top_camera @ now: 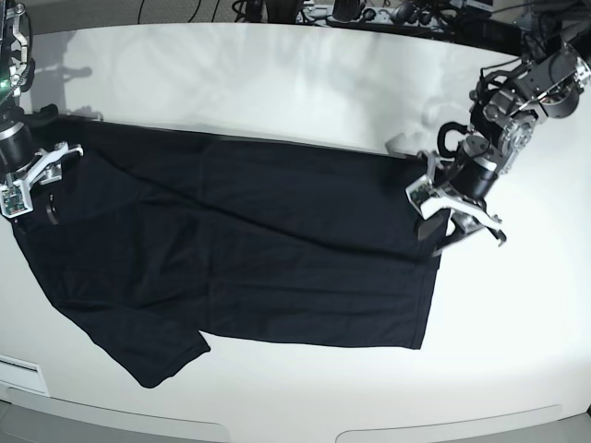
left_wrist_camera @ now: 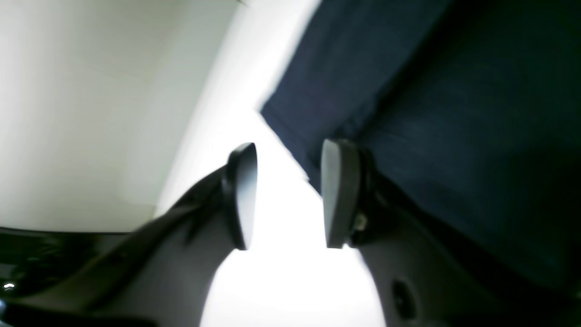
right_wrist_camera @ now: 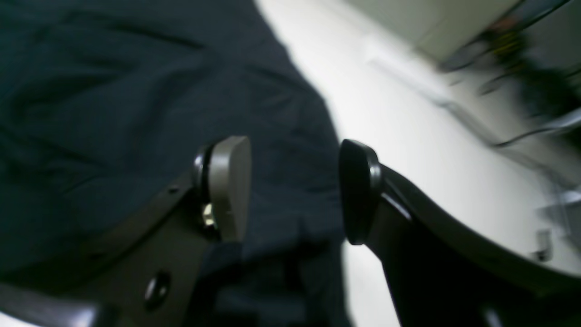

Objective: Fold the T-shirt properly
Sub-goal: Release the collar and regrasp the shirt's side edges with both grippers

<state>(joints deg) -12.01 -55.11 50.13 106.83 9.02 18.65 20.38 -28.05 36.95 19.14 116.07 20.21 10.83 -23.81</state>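
Observation:
The black T-shirt [top_camera: 259, 240] lies spread out on the white table [top_camera: 277, 74], one short sleeve pointing to the near left. My left gripper [top_camera: 457, 231] hangs open over the shirt's right edge. In the left wrist view [left_wrist_camera: 290, 154] one finger [left_wrist_camera: 338, 190] is over the shirt [left_wrist_camera: 454, 113] and the other is over bare table. My right gripper [top_camera: 42, 185] is open at the shirt's far left corner. In the right wrist view [right_wrist_camera: 295, 145] its jaws straddle the edge of the shirt [right_wrist_camera: 113, 91]. Neither gripper holds fabric.
Cables and equipment [top_camera: 369, 14] crowd the table's far edge. The table's rounded front edge [top_camera: 277, 429] runs just below the shirt. Bare white table lies behind the shirt and to its right.

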